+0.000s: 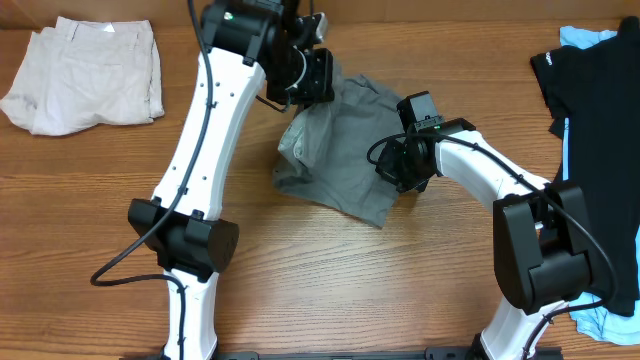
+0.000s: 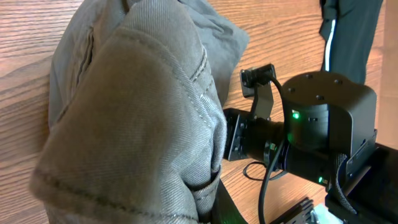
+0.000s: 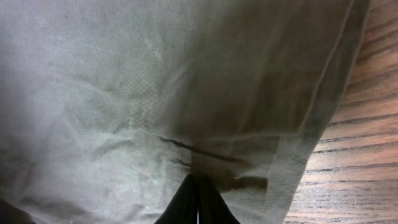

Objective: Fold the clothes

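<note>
Grey shorts (image 3: 155, 93) are filling almost the whole right wrist view, woven cloth spreading across the frame with a hemmed edge running down the right side and the bare wood of the table (image 3: 367, 143) showing beyond it. At bottom centre the right gripper (image 3: 198, 198) is poking in, its 2 fingers pressed tight together into one dark point, tips sitting against a small crease in the cloth; whether a fold is caught between them, I cannot tell. Over in the left wrist view the same shorts are bulging large across the left and centre, bunched in thick folds with a stitched seam curving down the middle, and the fingers there are buried under the fabric. Beside it the right arm (image 2: 323, 124) is showing a green light. From overhead, the left gripper (image 1: 315, 75) is sitting at the upper edge of the grey heap, just above centre frame, clamped on the cloth and holding that edge bunched up. Meanwhile the right gripper is pressing at the heap's right side. Cream shorts (image 1: 85, 70) are lying flat in the upper left corner, well apart. A black garment (image 1: 590, 110) is draping along the right edge, with a light-blue garment (image 1: 583, 38) peeking out at upper right.
</note>
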{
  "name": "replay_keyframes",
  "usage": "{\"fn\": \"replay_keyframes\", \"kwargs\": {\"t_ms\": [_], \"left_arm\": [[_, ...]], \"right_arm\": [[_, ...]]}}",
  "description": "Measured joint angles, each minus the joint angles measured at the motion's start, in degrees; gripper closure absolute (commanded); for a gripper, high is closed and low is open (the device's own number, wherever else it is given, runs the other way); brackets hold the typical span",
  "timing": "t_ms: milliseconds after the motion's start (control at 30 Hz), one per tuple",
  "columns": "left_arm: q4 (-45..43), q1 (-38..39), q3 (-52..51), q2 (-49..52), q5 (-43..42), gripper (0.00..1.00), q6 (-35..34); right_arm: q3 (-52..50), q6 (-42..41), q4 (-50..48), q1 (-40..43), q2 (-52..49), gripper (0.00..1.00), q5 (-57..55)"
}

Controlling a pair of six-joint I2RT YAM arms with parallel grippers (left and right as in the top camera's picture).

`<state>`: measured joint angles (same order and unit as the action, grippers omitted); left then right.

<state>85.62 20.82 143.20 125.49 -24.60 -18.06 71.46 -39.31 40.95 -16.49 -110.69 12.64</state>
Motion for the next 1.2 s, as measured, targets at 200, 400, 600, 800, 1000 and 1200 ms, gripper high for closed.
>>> {"fn": "replay_keyframes", "kwargs": {"t_ms": [200,400,600,800,1000,1200], "left_arm": [[-1.7,1.7,-0.1,0.0,1.2,0.96,0.2],[-6.3,2.5,-0.3,0.0,1.3,0.95,0.2],[-6.6,3.2,-0.3,0.1,1.2,0.96,0.2],[-5.9,3.5,-0.3,0.1,1.3,0.96,0.2],[-1.4,0.3,-0.3,0.1,5.4,0.96,-3.3],[4.6,-8.3,-0.3,0.2,10.9,0.96,-6.4]], "right_arm": [[0.0,-1.0,0.7,0.7,0.0,0.94,0.1],[0.0,-1.3,3.3,2.6,0.0,0.94,0.1],[0.0,-1.4,5.8,3.7,-0.3,0.93,0.0],[0.0,-1.3,6.2,4.1,-0.4,0.93,0.0],[0.0,-0.4,6.3,4.2,-0.4,0.94,0.0],[0.3,1.9,6.6,4.7,-0.4,0.96,-0.3]]}}
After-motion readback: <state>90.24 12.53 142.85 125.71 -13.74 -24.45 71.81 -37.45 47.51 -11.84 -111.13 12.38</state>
